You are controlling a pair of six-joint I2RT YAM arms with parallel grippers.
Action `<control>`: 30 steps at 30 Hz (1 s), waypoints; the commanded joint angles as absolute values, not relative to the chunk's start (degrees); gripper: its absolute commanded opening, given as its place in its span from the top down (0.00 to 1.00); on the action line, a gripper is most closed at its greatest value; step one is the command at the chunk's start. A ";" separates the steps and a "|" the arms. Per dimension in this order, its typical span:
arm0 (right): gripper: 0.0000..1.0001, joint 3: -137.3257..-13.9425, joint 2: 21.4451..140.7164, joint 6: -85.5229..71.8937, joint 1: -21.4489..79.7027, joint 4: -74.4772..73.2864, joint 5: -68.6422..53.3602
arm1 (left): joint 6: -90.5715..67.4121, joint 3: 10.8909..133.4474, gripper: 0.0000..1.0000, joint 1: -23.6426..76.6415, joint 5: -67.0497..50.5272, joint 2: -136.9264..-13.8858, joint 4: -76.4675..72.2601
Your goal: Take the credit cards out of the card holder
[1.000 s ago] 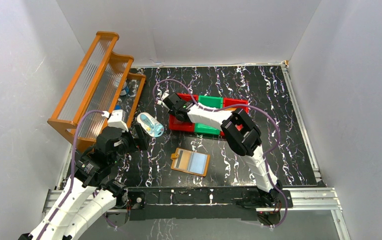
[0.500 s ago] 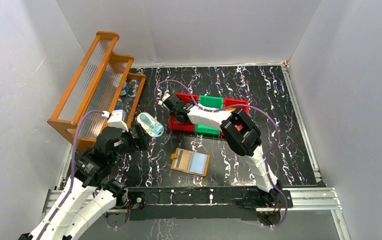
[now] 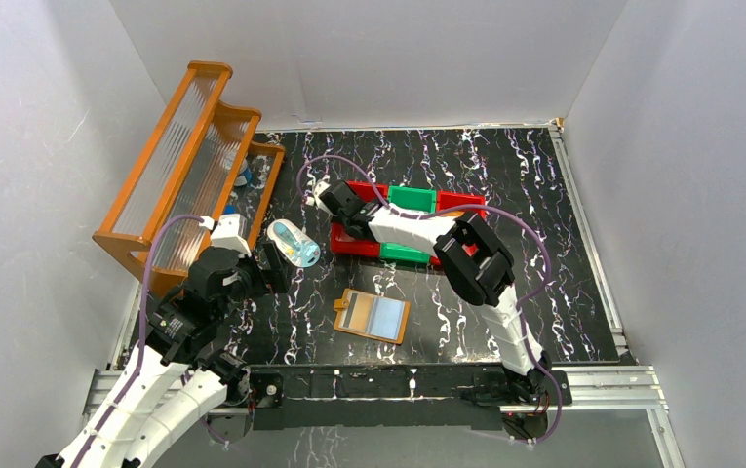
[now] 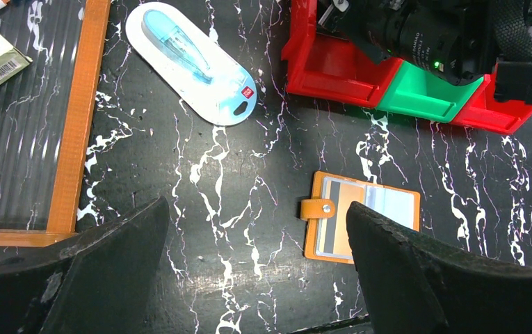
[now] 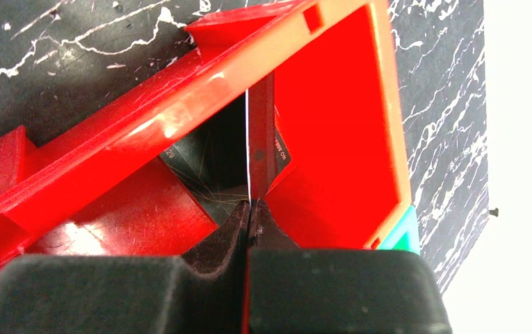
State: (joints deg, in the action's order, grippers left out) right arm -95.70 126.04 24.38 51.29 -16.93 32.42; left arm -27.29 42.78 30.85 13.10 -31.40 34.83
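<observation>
The orange card holder (image 3: 373,315) lies flat on the black marbled table, tab to the left, with a pale blue-grey card (image 3: 388,314) behind its clear window. It also shows in the left wrist view (image 4: 360,223). My left gripper (image 3: 276,265) hangs open and empty above the table, left of the holder (image 4: 256,205). My right gripper (image 3: 334,200) is shut on a thin card (image 5: 259,146) held edge-on inside the red bin (image 5: 332,104); its fingertips (image 5: 249,203) pinch the card's upper edge.
Red and green bins (image 3: 408,224) stand in a block behind the holder. A pale blue-and-white oval item (image 3: 294,243) lies left of them. An orange wooden rack (image 3: 188,156) with small items stands at the far left.
The right arm has shifted very slightly over the red bin. The left arm and the card holder have not moved.
</observation>
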 commanded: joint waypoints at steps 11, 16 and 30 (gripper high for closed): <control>0.52 -93.88 123.60 27.97 51.24 -17.11 31.44 | -27.14 42.69 0.02 30.54 13.80 -31.54 34.82; 0.41 -94.33 120.80 25.59 51.23 -16.26 32.81 | -27.16 42.68 0.01 30.54 13.84 -31.55 34.87; 0.34 -65.96 89.20 -26.70 51.33 -4.11 12.61 | -26.60 42.32 0.02 30.59 11.34 -34.34 34.01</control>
